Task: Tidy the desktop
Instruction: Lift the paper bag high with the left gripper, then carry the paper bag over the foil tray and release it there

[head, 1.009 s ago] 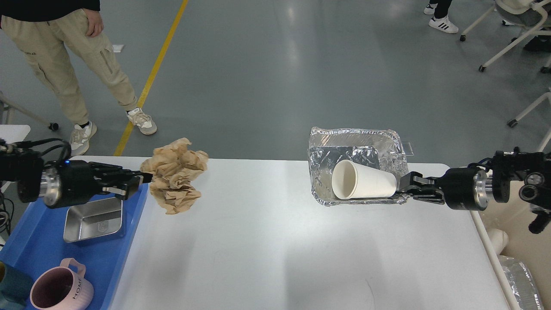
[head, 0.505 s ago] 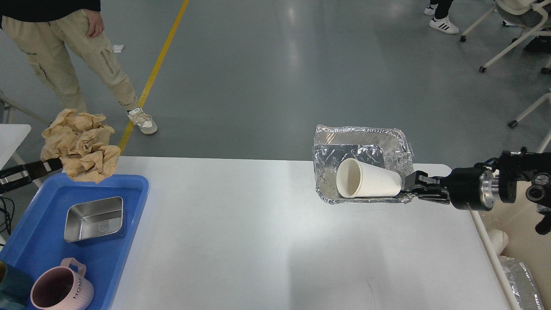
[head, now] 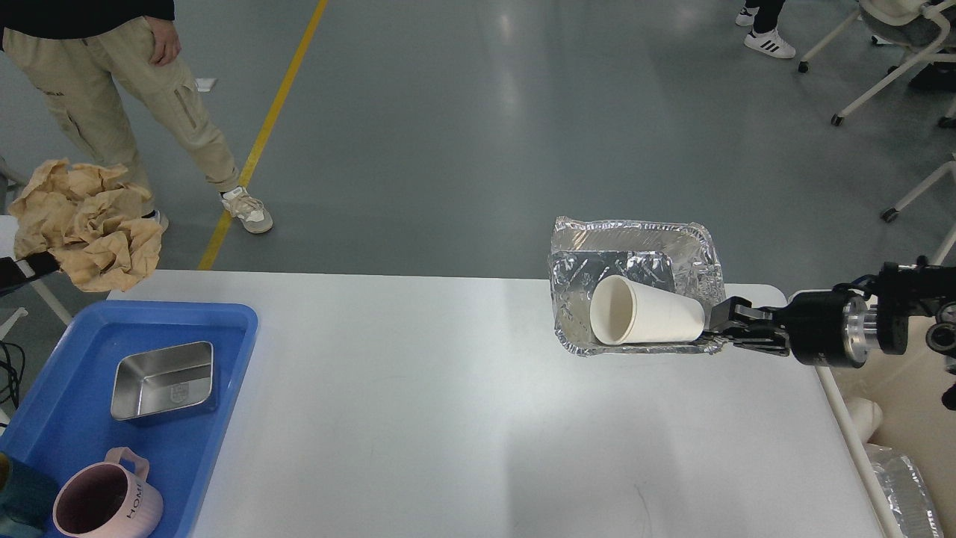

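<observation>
Right gripper (head: 718,335) is clamped on the foil tray (head: 635,258) at the desktop's (head: 463,418) far right edge; left gripper (head: 46,263) pinches crumpled brown paper (head: 86,235) off the far left corner.

Desktop (head: 448,418) — large, white, smooth, rounded corners — lies flat, spanning most of the view

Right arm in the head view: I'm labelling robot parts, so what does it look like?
The right arm is matte black with a polished silver wrist ring. Thin black cables loop over its top. The right gripper is black and angular, with short black fingers.
</observation>
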Controlling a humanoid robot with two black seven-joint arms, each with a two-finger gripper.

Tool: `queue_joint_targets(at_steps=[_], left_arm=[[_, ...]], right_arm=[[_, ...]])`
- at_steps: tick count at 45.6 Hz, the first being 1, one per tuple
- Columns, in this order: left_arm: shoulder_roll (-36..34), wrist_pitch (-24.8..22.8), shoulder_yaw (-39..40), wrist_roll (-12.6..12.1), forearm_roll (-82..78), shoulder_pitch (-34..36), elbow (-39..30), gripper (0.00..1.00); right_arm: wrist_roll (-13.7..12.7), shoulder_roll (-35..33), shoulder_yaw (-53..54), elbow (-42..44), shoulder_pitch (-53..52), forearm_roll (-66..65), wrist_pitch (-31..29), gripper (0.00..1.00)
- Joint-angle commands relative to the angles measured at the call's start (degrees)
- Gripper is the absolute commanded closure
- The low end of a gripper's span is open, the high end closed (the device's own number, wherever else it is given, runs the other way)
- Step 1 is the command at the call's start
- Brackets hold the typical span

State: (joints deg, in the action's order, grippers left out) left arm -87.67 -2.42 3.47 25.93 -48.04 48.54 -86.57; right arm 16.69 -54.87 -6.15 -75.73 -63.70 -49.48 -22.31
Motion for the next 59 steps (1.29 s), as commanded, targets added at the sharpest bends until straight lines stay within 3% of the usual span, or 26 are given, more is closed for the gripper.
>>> queue_joint_targets(at_steps=[1,9,23,36,43,52,59], left_arm=[[0.04,-1.97,1.01,-0.09,-1.87,4.54,0.43,0.94],[1.36,-7.15,1.1,-1.67,-15.57,16.04,0.61,0.94],[12.87,-21.92,1.01,-2.47,-36.67,34.42,0.61,0.93],[32.55,-27.37,0.83,-7.12,-43.63,44.61,1.49,0.91],[44.77,-29.13,0.75,-8.44,-44.86,49.63,3.95,0.91],[59.0,-29.75,-0.05,-8.71,-46.79,55.16,12.03,0.92],[71.22,-30.27,-0.48,-8.62,-49.78,55.96,22.22,0.92]], right_arm=[[-0.08,0.29,0.0,-0.3,-0.02,0.0,0.07,1.0],[-0.08,0.29,0.0,-0.65,-0.28,-0.09,0.07,1.0],[-0.17,0.29,0.0,-1.52,-0.81,0.0,0.07,1.0],[-0.17,0.2,0.09,-2.14,-0.99,-0.09,0.25,1.0],[-0.17,0.2,0.09,-2.23,-0.99,-0.09,0.25,1.0],[-0.08,0.29,0.17,-2.67,-1.07,-0.09,0.25,1.0],[-0.08,0.02,0.79,-3.37,-1.16,-0.09,0.25,1.0]])
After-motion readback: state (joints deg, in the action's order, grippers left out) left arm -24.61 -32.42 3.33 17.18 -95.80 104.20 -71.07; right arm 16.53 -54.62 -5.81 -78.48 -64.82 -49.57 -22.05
